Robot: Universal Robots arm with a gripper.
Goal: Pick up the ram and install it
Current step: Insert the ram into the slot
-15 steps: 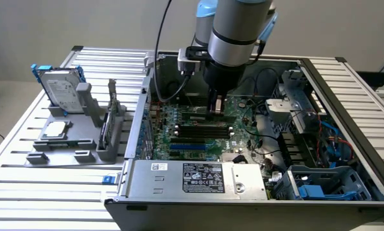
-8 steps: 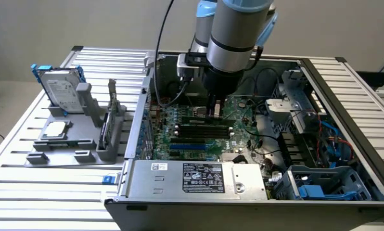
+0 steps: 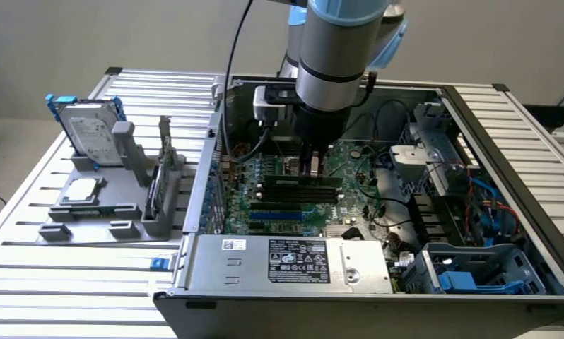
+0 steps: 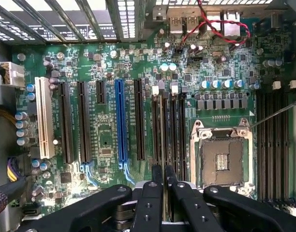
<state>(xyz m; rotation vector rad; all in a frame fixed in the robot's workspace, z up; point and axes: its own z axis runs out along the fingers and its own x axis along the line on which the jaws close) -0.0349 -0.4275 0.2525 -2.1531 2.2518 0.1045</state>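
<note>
Closest in, my gripper (image 4: 162, 173) is pinched narrow on the ram (image 3: 280, 178), which stands on edge at the black slots of the motherboard (image 4: 109, 140), just beside the processor socket (image 4: 220, 162), inside the computer case (image 3: 357, 314) on the counter (image 3: 37, 282).

Little reads cleanly. The power supply label (image 3: 299, 261) is black, with rows of small print and round certification-style marks (all too small to make out). A small white sticker (image 3: 235, 244) next to it carries a dark barcode-like block, with no characters legible. The hard drive label (image 3: 86, 133) is pale, with its print unreadable. The motherboard (image 4: 104, 63) has white silk-screen lettering beside the slots and chips, only the Dell logo decipherable. The ram (image 3: 324, 181) shows no readable marking on its chips. No other brand name or number can be made out anywhere.
</note>
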